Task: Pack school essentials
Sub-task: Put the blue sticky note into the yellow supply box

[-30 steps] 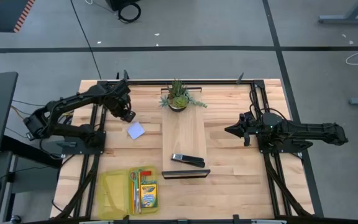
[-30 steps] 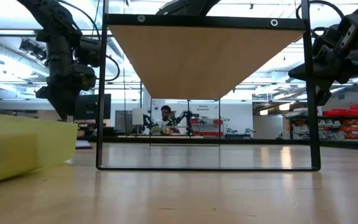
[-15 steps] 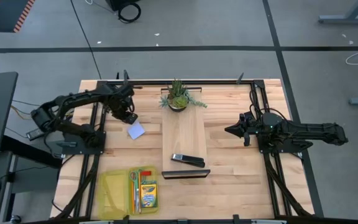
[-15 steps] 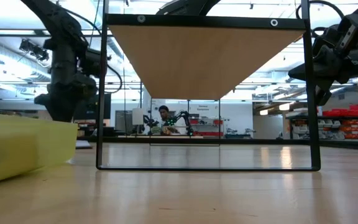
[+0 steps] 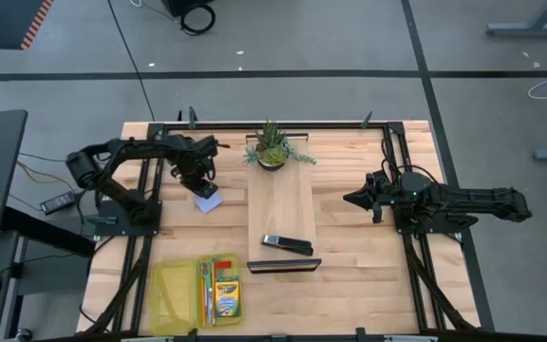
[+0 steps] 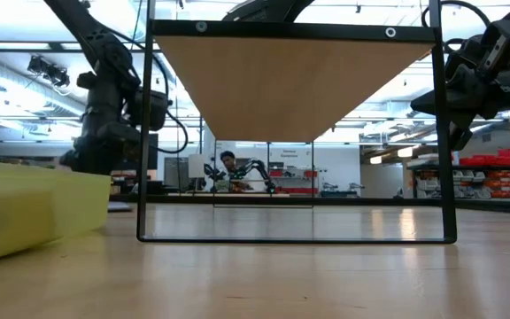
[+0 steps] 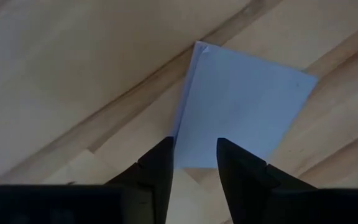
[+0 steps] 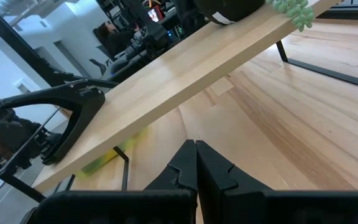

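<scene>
The pale blue-white note pad (image 5: pixel 210 200) lies flat on the table, left of the raised wooden board. My left gripper (image 5: pixel 203 188) points down over its far-left corner. In the left wrist view the gripper (image 7: pixel 194 146) is open, and the pad (image 7: pixel 244 102) has its near edge between the two fingers. A yellow case (image 5: pixel 174 296) at the near left holds the crayon box (image 5: pixel 226 297), the green-handled scissors (image 5: pixel 203 278) and a pen. My right gripper (image 5: pixel 351 199) hovers shut at the right, clear of everything. My left gripper comes at the note pad from above, pointing steeply down. One finger (image 7: pixel 161 163) stands at the pad's side edge (image 7: pixel 180 124) and the other (image 7: pixel 235 167) over its near edge. Whether either fingertip touches the pad, I cannot tell. The pad lies flat on the table.
A raised wooden board (image 5: pixel 281 204) on a black frame (image 6: pixel 144 133) spans the table's middle. It carries a potted plant (image 5: pixel 272 149) at the far end and a black stapler-like bar (image 5: pixel 287 245) near the front. Bare tabletop lies between the pad and the yellow case.
My left gripper has come down and moved toward the table's right and near side, ending over the note pad. The pad has stayed where it was.
</scene>
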Tool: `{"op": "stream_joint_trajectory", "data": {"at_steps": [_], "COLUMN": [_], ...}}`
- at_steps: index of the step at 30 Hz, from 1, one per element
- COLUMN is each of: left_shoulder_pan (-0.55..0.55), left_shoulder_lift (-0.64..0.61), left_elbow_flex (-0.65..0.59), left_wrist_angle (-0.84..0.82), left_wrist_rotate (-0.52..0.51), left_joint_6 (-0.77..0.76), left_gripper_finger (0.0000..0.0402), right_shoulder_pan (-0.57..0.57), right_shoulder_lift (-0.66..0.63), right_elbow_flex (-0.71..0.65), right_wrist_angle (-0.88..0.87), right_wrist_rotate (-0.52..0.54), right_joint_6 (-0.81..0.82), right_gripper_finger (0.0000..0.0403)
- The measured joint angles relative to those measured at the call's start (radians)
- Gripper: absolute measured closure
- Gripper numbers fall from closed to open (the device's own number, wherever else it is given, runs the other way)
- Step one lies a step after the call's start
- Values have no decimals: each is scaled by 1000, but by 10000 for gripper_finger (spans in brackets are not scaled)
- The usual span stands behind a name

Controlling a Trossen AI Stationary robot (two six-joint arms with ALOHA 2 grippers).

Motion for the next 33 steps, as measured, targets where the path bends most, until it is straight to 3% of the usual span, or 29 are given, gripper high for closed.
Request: {"op": "stream_joint_trajectory", "data": {"at_steps": [22, 28, 33], "left_shoulder_pan": [-55, -127, -178], "left_shoulder_lift": [24, 21, 19], "left_elbow_flex": [-3, -36, -56], "left_wrist_angle": [61, 85, 93], "left_wrist_rotate": [2, -75, -117], "left_joint_6": [-3, -42, -81], "left_gripper_finger": [291, 298, 328], "right_shoulder_pan": [0, 0, 0], "right_shoulder_lift": [0, 0, 0], "right_elbow_flex": [0, 0, 0], "right_wrist_angle": [0, 0, 0], "right_wrist_rotate": [0, 0, 0], "right_joint_6": [0, 0, 0], "right_gripper_finger": [397, 397, 397]}}
